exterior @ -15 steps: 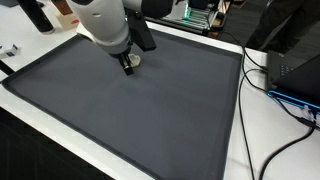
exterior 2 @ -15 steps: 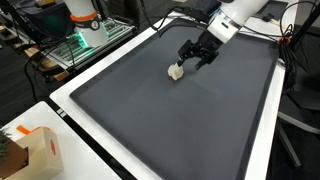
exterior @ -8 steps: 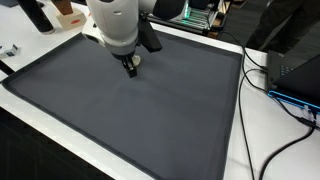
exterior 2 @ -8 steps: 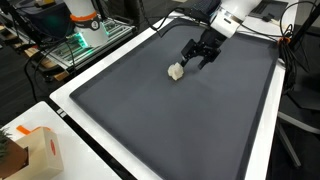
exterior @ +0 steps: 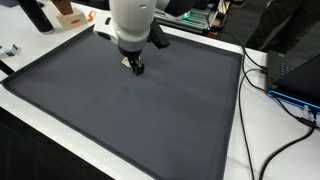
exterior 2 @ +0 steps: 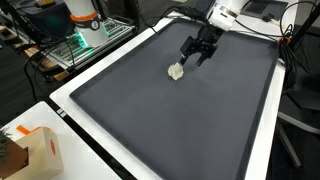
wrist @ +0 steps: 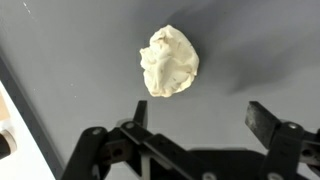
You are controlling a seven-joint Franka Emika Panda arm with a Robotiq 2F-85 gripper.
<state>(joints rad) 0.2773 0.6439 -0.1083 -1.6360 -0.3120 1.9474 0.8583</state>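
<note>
Plainly, the claw stands open, its two dark fingers spread wide with nothing between them. It hangs well above the dark grey mat, pointing downward from the end of the white arm.

Lower than the claw lies a small crumpled white lump, resting on the mat and apart from both fingers. In the wrist view the lump sits ahead of the open fingertips, outside the gap rather than in it, and closer to the finger toward the left edge of that picture. Its surface is creased and uneven; whether it is paper or some soft stuff I cannot tell. In an exterior view the claw and arm stand in front of the spot, so the lump shows only partly there.

The mat covers nearly all of the counter, whose white edge shows as a narrow border around it. At one corner, well apart from the claw, stands a cardboard box with an orange mark. Beyond the far edge is a rack with green lights. Off another side, black cables trail from a dark device.
</note>
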